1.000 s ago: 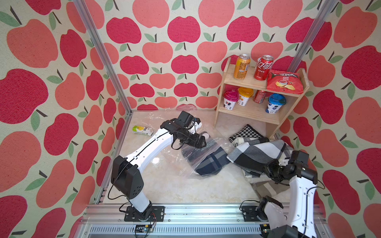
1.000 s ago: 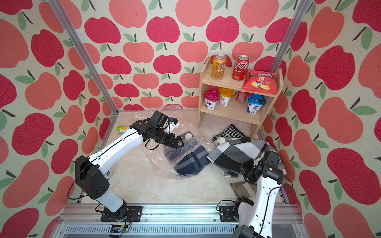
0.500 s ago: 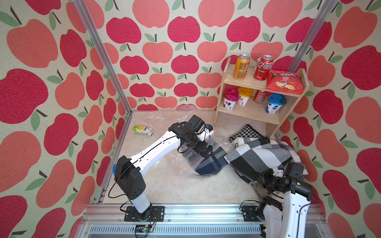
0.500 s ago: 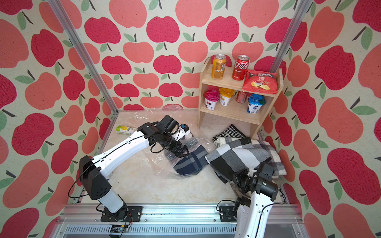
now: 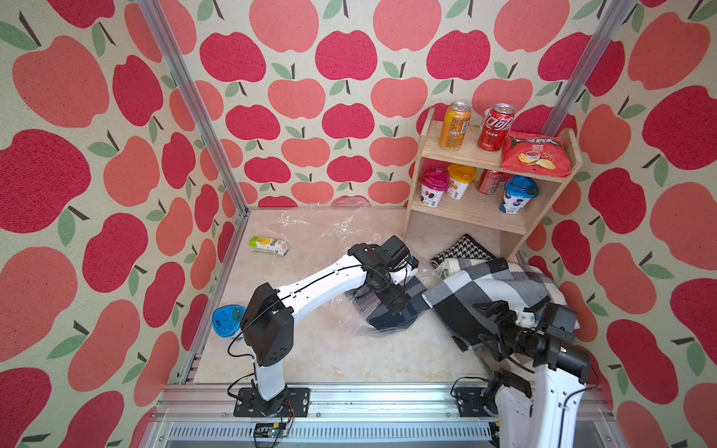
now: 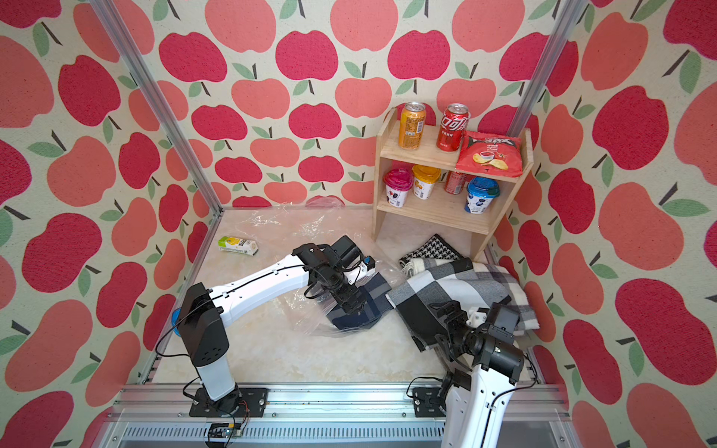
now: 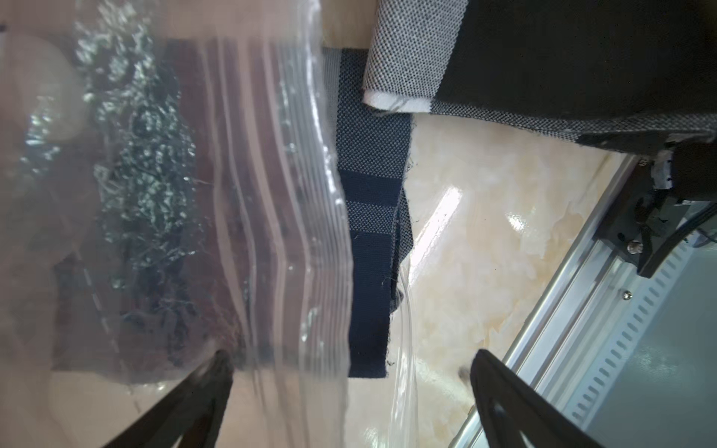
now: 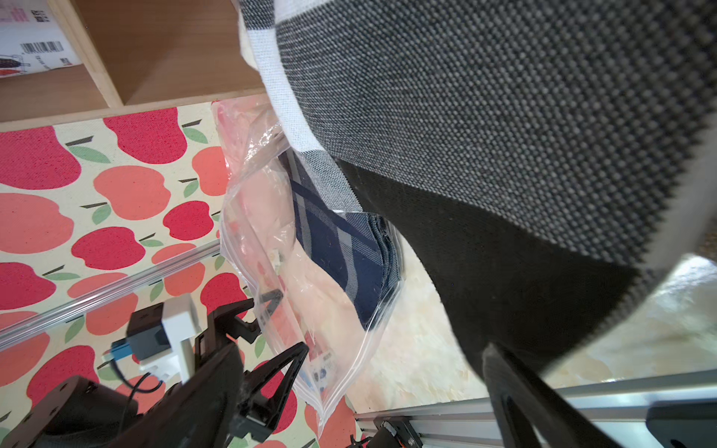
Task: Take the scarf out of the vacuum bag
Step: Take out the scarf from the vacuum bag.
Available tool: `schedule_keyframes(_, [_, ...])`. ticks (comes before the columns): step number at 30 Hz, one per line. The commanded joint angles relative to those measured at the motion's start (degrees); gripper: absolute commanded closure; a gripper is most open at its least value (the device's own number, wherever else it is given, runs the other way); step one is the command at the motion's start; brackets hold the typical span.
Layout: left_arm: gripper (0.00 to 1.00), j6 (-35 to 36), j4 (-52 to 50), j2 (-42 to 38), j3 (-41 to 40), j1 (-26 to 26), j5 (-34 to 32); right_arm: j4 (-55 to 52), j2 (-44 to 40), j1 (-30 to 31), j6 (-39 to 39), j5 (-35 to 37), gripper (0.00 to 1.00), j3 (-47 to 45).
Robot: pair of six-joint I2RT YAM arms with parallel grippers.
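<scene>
The clear, crinkly vacuum bag (image 5: pixel 349 314) (image 6: pixel 306 310) lies mid-floor. A navy plaid scarf (image 5: pixel 392 322) (image 7: pixel 368 232) (image 8: pixel 341 240) sticks out of its mouth. My left gripper (image 5: pixel 395 306) (image 7: pixel 351 360) stands open over that mouth, with the bag's zip edge and the navy scarf's end between its jaws. A grey, black and white checked scarf (image 5: pixel 489 279) (image 6: pixel 454 283) (image 8: pixel 504 135) lies outside the bag to the right. My right gripper (image 5: pixel 487 326) (image 8: pixel 355 368) is open at that scarf's near edge, holding nothing.
A wooden shelf (image 5: pixel 485 209) with cans, cups and a chip bag stands at the back right. A houndstooth cloth (image 5: pixel 463 250) lies at its foot. A small green carton (image 5: pixel 267 245) lies at the back left, a blue lid (image 5: pixel 227 318) by the left wall.
My right gripper has opened and let go of the checked scarf, which dropped to the floor. My left gripper came lower over the bag's mouth.
</scene>
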Motion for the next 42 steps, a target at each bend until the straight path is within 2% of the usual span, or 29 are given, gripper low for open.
schedule_keyframes(1, [0.13, 1.41, -2.06, 1.80, 1.59, -0.44, -5.99, 3.08, 0.89, 1.00, 1.88, -1.89, 0.00, 3.22])
schedule_keyframes(3, [0.43, 1.39, -1.98, 2.45, 2.10, -0.35, -7.05, 4.24, 1.47, 2.40, 2.31, -1.75, 0.00, 4.84])
schedule_keyframes(4, [0.52, 1.22, -2.04, 2.86, 2.45, -0.22, -7.63, 4.46, 1.83, 3.65, 2.45, -0.60, 0.00, 6.03])
schedule_keyframes(7, [0.59, 0.34, -2.16, 3.91, 3.76, 0.09, -9.81, 4.89, 3.36, 8.72, 2.71, 3.26, 0.00, 8.50])
schedule_keyframes(9, [0.72, -0.06, -1.94, 4.19, 4.44, 0.48, -10.72, 6.25, 4.21, 12.76, 3.82, 5.54, 0.00, 8.38])
schedule_keyframes(13, [0.94, -1.31, -1.54, 4.14, 5.44, 2.03, -10.37, 12.76, 6.71, 26.23, 8.03, 12.84, 0.00, 5.88])
schedule_keyframes(14, [0.97, -1.88, -1.47, 4.08, 5.55, 2.57, -9.78, 14.36, 8.20, 29.57, 8.68, 15.05, 0.00, 5.68])
schedule_keyframes(18, [0.98, -5.20, -0.82, 3.02, 4.73, 6.16, -7.39, 20.09, 20.27, 48.88, 7.95, 27.59, 0.00, 9.34])
schedule_keyframes(22, [0.98, -8.13, 0.37, 1.83, 3.48, 11.21, -4.44, 22.36, 34.48, 59.75, 1.77, 37.93, 0.00, 18.33])
schedule_keyframes(25, [0.98, -9.66, 1.40, 0.74, 2.85, 14.31, -2.20, 25.69, 42.16, 60.95, -2.95, 39.76, 0.00, 22.54])
schedule_keyframes(28, [0.98, -9.89, 1.06, 0.31, 3.33, 15.79, -2.66, 28.40, 48.50, 61.01, -7.73, 40.63, 0.00, 25.66])
schedule_keyframes(35, [0.97, -9.88, -0.05, 0.37, 4.06, 17.97, -2.95, 27.26, 62.25, 61.01, -15.42, 42.83, 0.02, 34.12])
schedule_keyframes(37, [0.97, -10.13, -0.59, 0.78, 4.56, 18.18, -4.08, 26.91, 64.39, 61.06, -16.13, 42.30, 0.03, 35.17])
schedule_keyframes(42, [0.95, -10.94, -1.17, 1.72, 5.71, 19.28, -2.27, 26.49, 65.57, 61.04, -15.55, 43.31, 0.05, 33.37])
